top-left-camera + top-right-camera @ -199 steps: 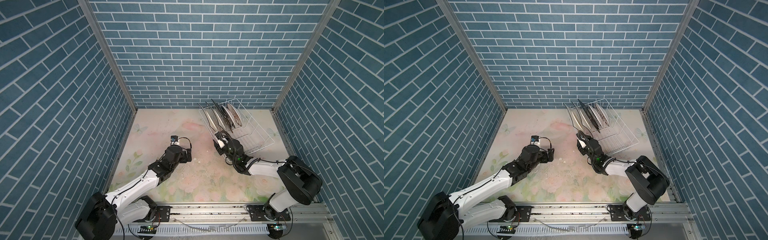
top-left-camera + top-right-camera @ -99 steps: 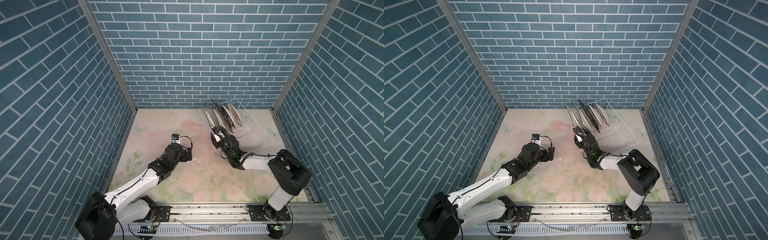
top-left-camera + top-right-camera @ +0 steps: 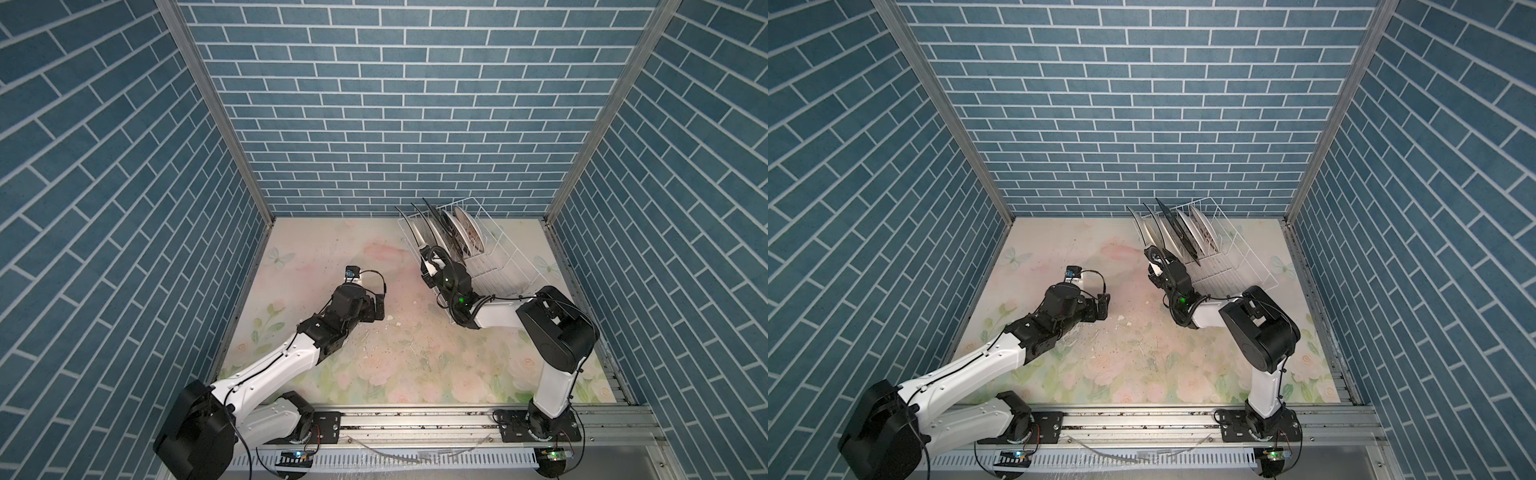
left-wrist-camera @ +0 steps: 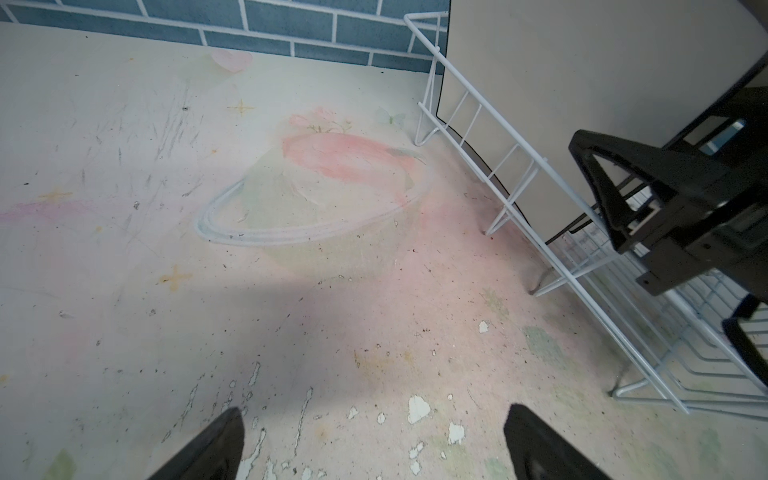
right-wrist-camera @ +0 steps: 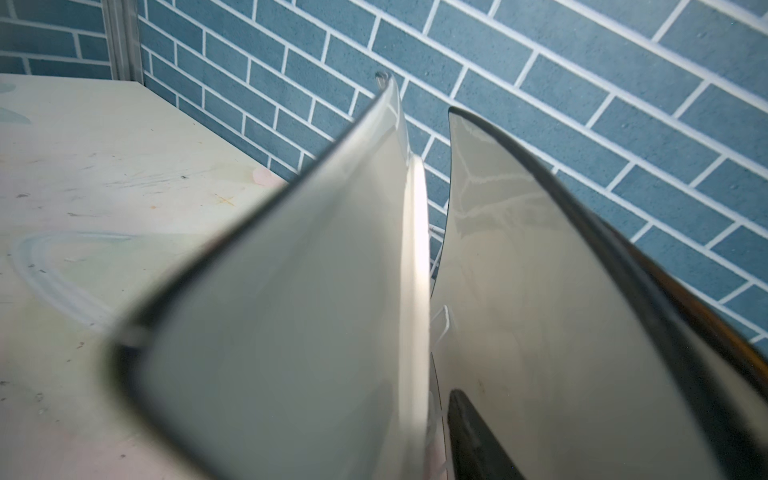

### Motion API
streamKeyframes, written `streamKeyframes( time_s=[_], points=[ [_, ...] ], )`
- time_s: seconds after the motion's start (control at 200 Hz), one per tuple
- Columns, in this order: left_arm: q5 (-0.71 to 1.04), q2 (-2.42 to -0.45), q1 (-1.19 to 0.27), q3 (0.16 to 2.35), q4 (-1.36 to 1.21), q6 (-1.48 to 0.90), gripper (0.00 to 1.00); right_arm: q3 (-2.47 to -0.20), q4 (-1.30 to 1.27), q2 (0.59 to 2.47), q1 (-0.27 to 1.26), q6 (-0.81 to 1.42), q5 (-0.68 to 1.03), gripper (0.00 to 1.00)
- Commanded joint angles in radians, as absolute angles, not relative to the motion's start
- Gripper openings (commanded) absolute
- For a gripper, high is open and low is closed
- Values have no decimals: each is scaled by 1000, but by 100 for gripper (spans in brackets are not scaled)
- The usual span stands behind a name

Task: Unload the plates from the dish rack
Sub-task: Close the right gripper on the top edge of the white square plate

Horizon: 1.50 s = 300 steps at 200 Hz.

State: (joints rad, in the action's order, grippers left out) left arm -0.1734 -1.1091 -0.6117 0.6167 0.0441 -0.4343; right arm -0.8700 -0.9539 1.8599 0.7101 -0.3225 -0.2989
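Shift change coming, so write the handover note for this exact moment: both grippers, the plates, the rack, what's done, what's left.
Left gripper: open, empty, hovering over the table beside the dish rack.
Right gripper: at the lower edge of the end plate; a grip cannot be confirmed.
Plates: five, all standing on edge at the rack's far end.
Done: nothing unloaded.
Left: lift out every plate, probably starting with the end plate, and set each on the table.

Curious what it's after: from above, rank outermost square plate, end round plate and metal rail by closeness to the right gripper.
1. Outermost square plate, row's left end, beside the right gripper.
2. End round plate, row's right end.
3. Metal rail, table's front edge.
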Motion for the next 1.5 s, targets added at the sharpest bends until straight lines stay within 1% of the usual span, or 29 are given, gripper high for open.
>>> streamKeyframes(
  time_s=[0.0, 0.145, 0.32, 0.66, 0.945, 1.27, 1.446, 1.496],
  points=[
    [-127, -1083, -589, 623, 35, -447, 100, -904, -1065, 1898, 699, -373, -316, 43],
    [-130, -1071, -580, 627, 53, -440, 100, -893, -1187, 1949, 701, -395, -316, 40],
    [-130, -1065, -569, 629, 70, -437, 100, -896, -1234, 1979, 697, -402, -325, 36],
    [-132, -1065, -566, 630, 82, -435, 100, -888, -1218, 1969, 693, -397, -306, 22],
    [-140, -1050, -566, 626, 95, -435, 100, -907, -1245, 1989, 698, -420, -302, 16],
    [-156, -1020, -566, 618, 122, -432, 100, -929, -1398, 2063, 728, -480, -406, 5],
    [-165, -1003, -566, 616, 136, -430, 100, -934, -1398, 2066, 732, -501, -384, 0],
    [-167, -1000, -566, 615, 136, -429, 100, -934, -1398, 2062, 733, -507, -379, 0]
  ],
)
